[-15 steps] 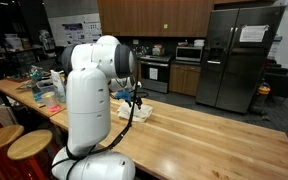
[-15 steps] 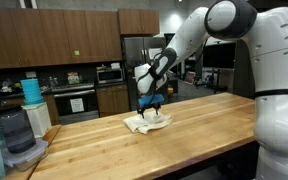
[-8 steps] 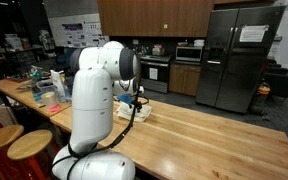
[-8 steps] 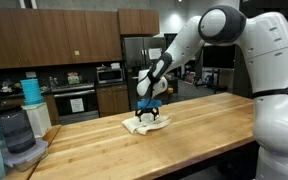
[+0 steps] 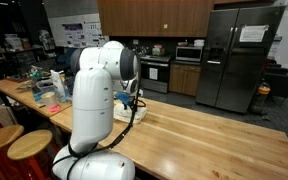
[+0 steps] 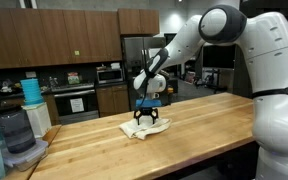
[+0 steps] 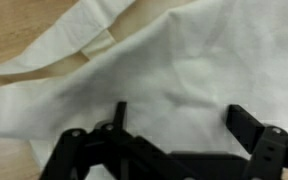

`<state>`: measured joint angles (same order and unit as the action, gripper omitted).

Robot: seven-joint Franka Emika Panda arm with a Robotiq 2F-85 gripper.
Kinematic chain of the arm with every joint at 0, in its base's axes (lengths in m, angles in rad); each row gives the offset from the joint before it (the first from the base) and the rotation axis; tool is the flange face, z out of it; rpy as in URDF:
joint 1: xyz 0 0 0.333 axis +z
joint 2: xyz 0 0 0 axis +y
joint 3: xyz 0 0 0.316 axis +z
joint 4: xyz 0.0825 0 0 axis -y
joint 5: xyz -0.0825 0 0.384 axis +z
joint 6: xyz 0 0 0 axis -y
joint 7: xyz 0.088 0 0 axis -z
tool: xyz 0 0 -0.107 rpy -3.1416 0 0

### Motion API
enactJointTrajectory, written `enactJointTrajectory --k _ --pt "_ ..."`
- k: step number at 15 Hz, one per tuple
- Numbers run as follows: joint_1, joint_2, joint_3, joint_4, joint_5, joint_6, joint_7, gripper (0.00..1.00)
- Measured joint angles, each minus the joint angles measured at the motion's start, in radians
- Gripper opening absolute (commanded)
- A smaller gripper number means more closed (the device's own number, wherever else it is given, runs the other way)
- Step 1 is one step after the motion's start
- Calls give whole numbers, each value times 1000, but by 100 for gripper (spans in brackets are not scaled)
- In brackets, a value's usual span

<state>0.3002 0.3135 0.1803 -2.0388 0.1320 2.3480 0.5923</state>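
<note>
A crumpled white cloth point(image 6: 144, 127) lies on the wooden table point(image 6: 184, 135). My gripper point(image 6: 144, 119) hangs straight down onto it, fingertips at or touching the fabric. In the wrist view the cloth point(image 7: 174, 70) fills the frame, with a folded edge at the upper left, and my gripper point(image 7: 179, 118) stands open with only flat cloth between its black fingers point(image 7: 249, 125). In an exterior view most of the cloth point(image 5: 124, 108) and the gripper point(image 5: 134, 100) show just beside the arm's body.
A stack of containers and a dark grey bottle point(image 6: 29, 95) stand at the table's end. Assorted clutter point(image 5: 44, 88) covers the far end of the table point(image 5: 214, 135). Three wooden stools point(image 5: 24, 148) stand beside the robot base. Kitchen cabinets, oven and fridge point(image 5: 234, 55) line the back.
The gripper has come down toward the cloth and shifted slightly along the table; its jaws have stayed open. The cloth has shifted slightly.
</note>
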Motion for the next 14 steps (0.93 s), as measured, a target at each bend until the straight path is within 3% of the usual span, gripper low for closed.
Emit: enactJointTrajectory --k 9,14 --pt "4 -2 4 32 15 -172 5 100" --pt "28 -19 14 19 -30 -52 -72 100"
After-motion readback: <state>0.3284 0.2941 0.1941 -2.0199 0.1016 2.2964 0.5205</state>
